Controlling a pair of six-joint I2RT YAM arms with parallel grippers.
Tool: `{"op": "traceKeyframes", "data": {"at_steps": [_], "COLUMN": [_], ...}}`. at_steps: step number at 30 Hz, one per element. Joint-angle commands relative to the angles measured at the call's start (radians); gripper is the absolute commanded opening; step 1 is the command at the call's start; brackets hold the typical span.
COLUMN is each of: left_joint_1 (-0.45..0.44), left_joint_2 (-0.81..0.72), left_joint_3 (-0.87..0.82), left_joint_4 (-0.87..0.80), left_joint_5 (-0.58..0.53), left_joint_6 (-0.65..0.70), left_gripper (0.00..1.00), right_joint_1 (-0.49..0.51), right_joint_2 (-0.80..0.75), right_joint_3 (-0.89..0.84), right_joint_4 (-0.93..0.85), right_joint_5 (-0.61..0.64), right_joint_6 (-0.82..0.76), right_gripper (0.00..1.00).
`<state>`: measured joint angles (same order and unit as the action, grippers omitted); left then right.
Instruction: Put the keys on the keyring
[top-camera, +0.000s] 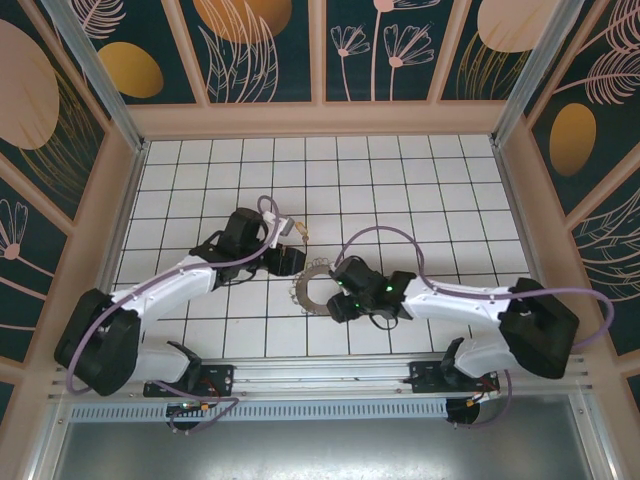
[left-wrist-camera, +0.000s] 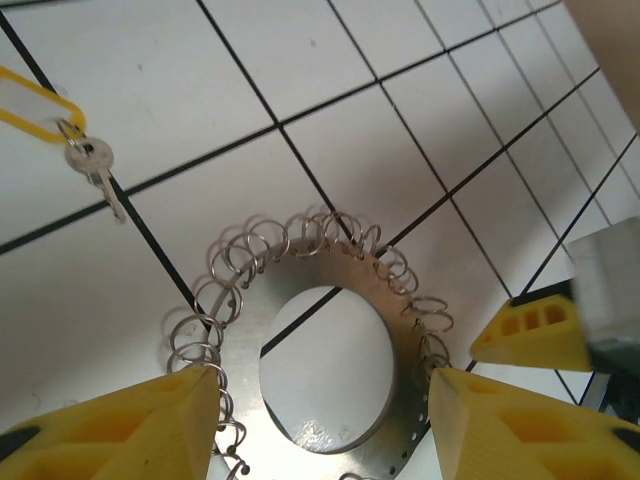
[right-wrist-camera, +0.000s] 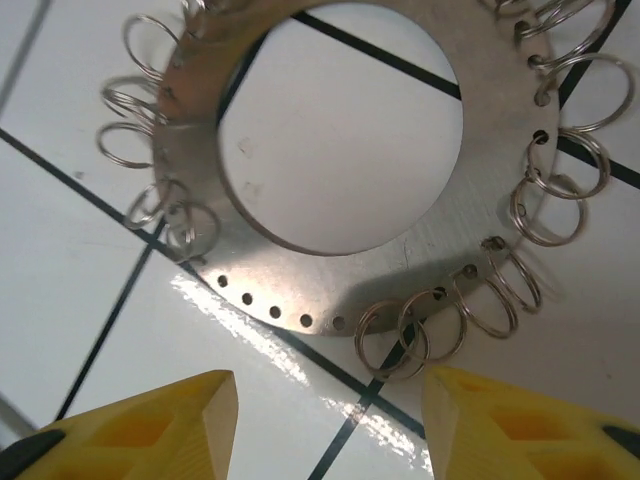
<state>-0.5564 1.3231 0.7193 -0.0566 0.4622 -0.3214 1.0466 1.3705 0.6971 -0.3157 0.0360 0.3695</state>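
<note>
**Two arms over a key and its ring.** On a white tiled tabletop (top-camera: 400, 190) ruled with black grid lines, the left gripper (top-camera: 290, 262) is extended from the left. Its yellow wedge-shaped fingertips (left-wrist-camera: 120, 430) are held well apart, with nothing clamped between them. Beyond it, towards the far side, a small slim metal key (top-camera: 298, 231) is laid flat on the tiles. In the left wrist view the key (left-wrist-camera: 98, 170) is shown joined by a tiny loop to a white tag with a yellow rim (left-wrist-camera: 30, 100).

The keyring (top-camera: 303, 291), a flat round grey metal ring with a wide central hole, is found at mid-table between the two grippers, well apart from the key. It is fringed with many small wire split rings (left-wrist-camera: 250, 250) threaded through holes along its edge. The left gripper (left-wrist-camera: 320, 430) is held well above the tabletop near the ring, not touching it.

From the right, the right gripper (top-camera: 335, 295) is positioned just beside the ring. In its wrist view the right gripper (right-wrist-camera: 330, 430) is seen spread wide and empty over bare tile, just short of the keyring (right-wrist-camera: 440, 250).
</note>
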Motion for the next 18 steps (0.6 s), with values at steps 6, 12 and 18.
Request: {"op": "traceKeyframes", "data": {"at_steps": [6,12,18], "left_joint_1": [0.017,0.018,0.023], "left_joint_2": [-0.052,-0.054,-0.066], "left_joint_3": [-0.019,-0.030,-0.059], "left_joint_4": [0.057,0.079,0.084], "left_joint_5": [0.005,0.028,0.012], "left_joint_6": [-0.007,-0.017,-0.052], "left_gripper": [0.57,0.57,0.57], "right_joint_1": [0.031,0.067,0.115], "right_joint_2": [0.123,0.169,0.169], "right_joint_3": [0.123,0.162,0.190], "right_joint_4": [-0.123,-0.169,-0.138], "right_joint_5": [0.118,0.151,0.116], "right_joint_6": [0.016,0.024,0.008], "right_gripper": [0.47,0.43,0.43]}}
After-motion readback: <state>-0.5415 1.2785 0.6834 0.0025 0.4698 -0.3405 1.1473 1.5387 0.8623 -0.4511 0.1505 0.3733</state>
